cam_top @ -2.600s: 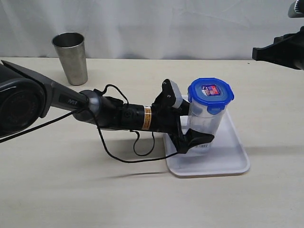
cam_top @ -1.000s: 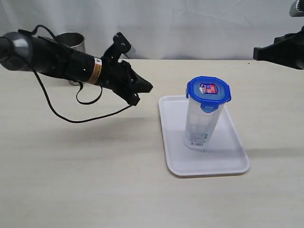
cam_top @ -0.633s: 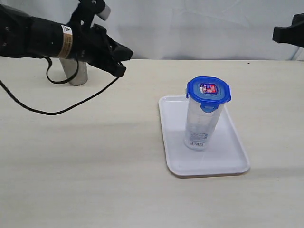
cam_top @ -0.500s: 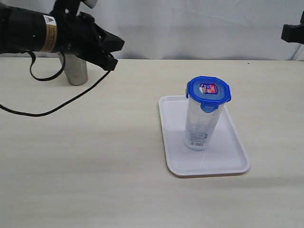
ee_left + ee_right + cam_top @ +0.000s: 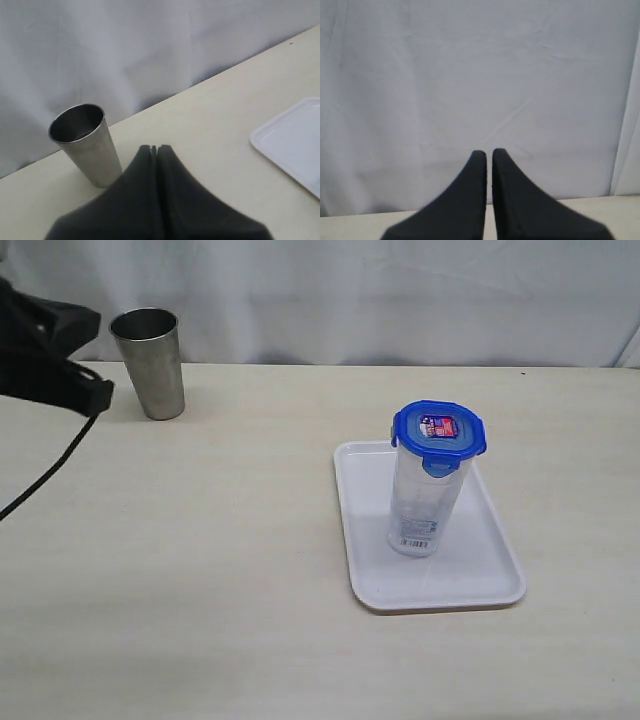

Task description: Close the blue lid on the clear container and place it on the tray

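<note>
Left fingers (image 5: pixel 146 167) and right fingers (image 5: pixel 478 172) closed, empty; clear container (image 5: pixel 422 508), blue lid (image 5: pixel 438 430) on, stands on tray (image 5: pixel 493 568).

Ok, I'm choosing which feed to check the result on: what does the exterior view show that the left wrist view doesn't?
Only the exterior: the tall clear plastic container, upright, capped by the bright blue snap-lock lid. Both: the left end effector, shut and empty, the grey steel cup, the flat white plastic tray, the beige table.
</note>
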